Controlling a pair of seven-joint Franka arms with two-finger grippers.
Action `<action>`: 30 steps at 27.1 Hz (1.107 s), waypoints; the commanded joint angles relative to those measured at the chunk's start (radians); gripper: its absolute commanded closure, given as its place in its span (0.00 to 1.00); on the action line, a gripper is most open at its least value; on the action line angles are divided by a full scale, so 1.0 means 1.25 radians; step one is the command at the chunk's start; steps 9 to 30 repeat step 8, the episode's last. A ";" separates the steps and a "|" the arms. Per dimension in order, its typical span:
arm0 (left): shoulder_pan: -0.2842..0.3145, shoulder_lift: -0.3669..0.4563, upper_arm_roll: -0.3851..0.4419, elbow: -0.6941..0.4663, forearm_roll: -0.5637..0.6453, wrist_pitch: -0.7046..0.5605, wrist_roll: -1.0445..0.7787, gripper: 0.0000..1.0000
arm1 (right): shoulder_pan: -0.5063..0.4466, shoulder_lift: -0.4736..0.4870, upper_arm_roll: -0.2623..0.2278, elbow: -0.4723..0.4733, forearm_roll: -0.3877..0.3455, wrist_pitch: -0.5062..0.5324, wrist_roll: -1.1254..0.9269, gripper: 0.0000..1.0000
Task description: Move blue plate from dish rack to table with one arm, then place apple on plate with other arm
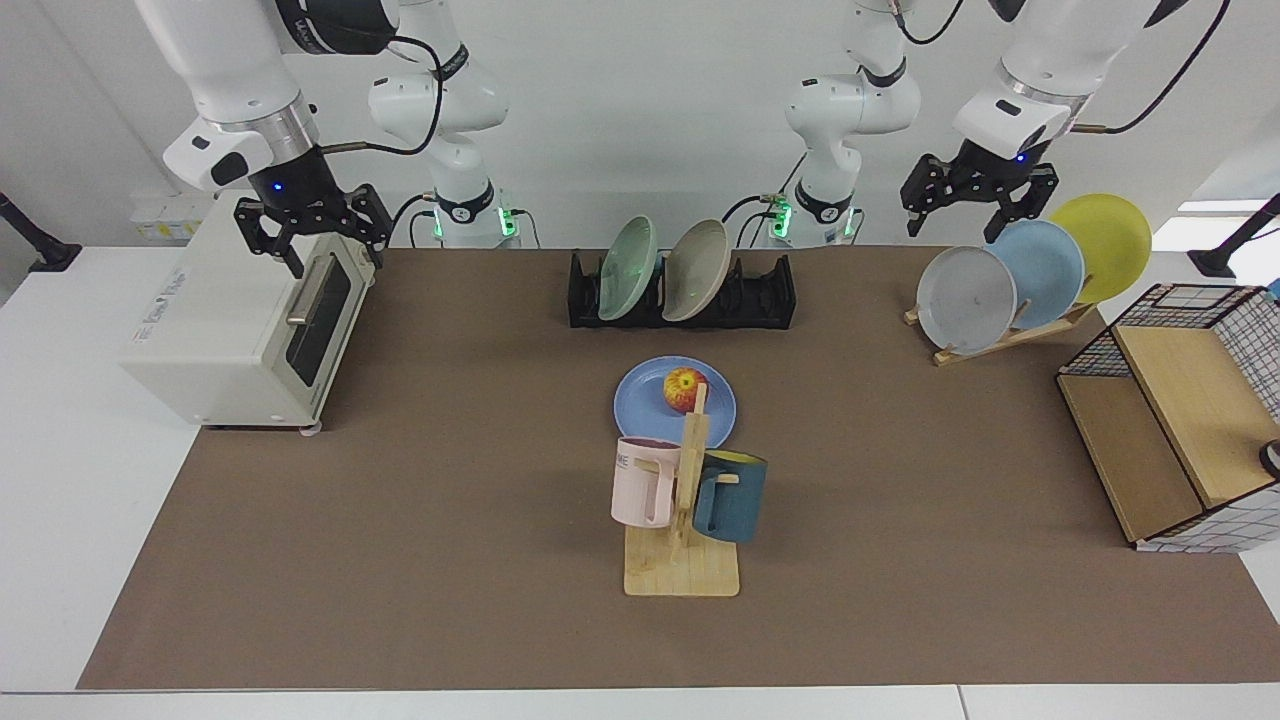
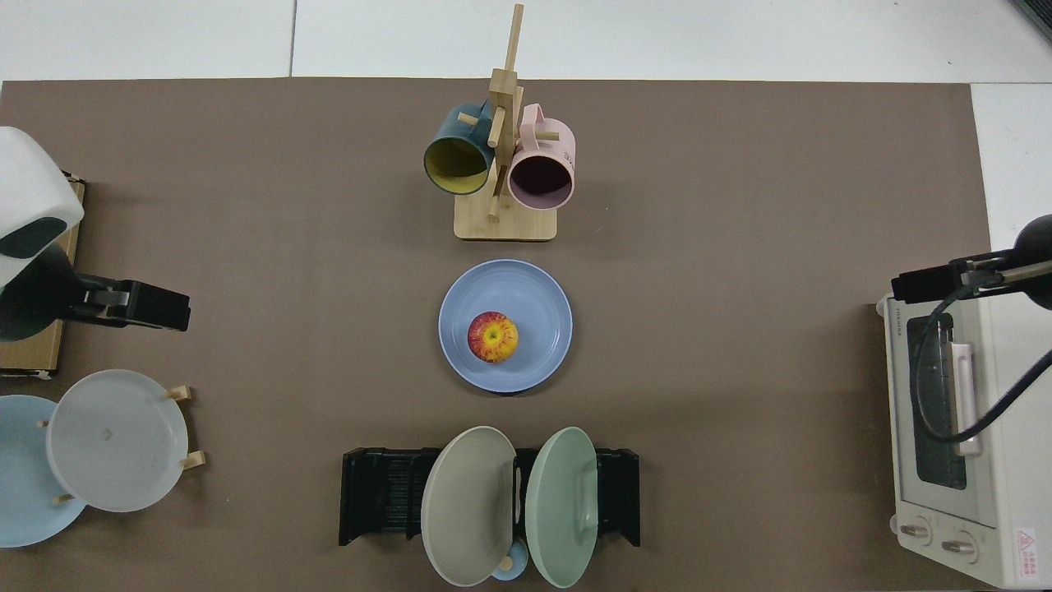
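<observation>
The round periwinkle-blue matte plate (image 1: 674, 402) lies flat on the brown-matted table (image 1: 450, 520), well apart from both sets of jaws and roughly midway between them. The small red-and-yellow apple (image 1: 684, 389) sits on the plate, near its centre in the top view (image 2: 493, 336). The plate (image 2: 534, 308) lies between the low black slotted dish rack (image 1: 770, 295) and the light wooden mug stand (image 1: 683, 560).

The right gripper (image 1: 311, 236) hangs above the top front edge of the cream toaster oven (image 1: 220, 335), jaws apart and holding nothing. In the top view this gripper (image 2: 937, 284) shows side-on just over the oven's corner (image 2: 1007, 460).

The left gripper (image 1: 978, 200) hovers high beside the slanted wooden plate rack (image 1: 1005, 338), jaws apart and empty, near the grey plate (image 1: 966, 299) and the pale sky-blue plate (image 1: 1045, 262); a yellow plate (image 1: 1110, 240) stands behind these. In the top view this gripper (image 2: 136, 304) sits just beside the grey plate (image 2: 115, 440).

The dish rack (image 2: 378, 493) holds two plates upright in its slots (one pale green (image 1: 627, 268), one beige (image 1: 697, 270)). The mug stand carries a pink mug (image 1: 643, 482) and a dark teal mug (image 1: 733, 497). A wire-and-wood shelf unit (image 1: 1170, 420) stands on the table below and outward of the left gripper.
</observation>
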 commanded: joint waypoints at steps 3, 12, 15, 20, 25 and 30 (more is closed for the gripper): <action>-0.004 -0.006 0.004 0.004 0.014 -0.009 0.002 0.00 | -0.024 0.024 0.014 0.026 -0.007 0.002 0.048 0.00; -0.004 -0.006 0.004 0.004 0.014 -0.009 0.002 0.00 | -0.032 0.028 0.026 0.025 -0.005 0.002 0.053 0.00; -0.004 -0.006 0.004 0.004 0.014 -0.009 0.002 0.00 | -0.032 0.028 0.026 0.025 -0.005 0.002 0.053 0.00; -0.004 -0.006 0.004 0.004 0.014 -0.009 0.002 0.00 | -0.032 0.028 0.026 0.025 -0.005 0.002 0.053 0.00; -0.004 -0.006 0.004 0.004 0.014 -0.009 0.002 0.00 | -0.032 0.028 0.026 0.025 -0.005 0.002 0.053 0.00; -0.004 -0.006 0.004 0.004 0.014 -0.009 0.002 0.00 | -0.032 0.028 0.026 0.025 -0.005 0.002 0.053 0.00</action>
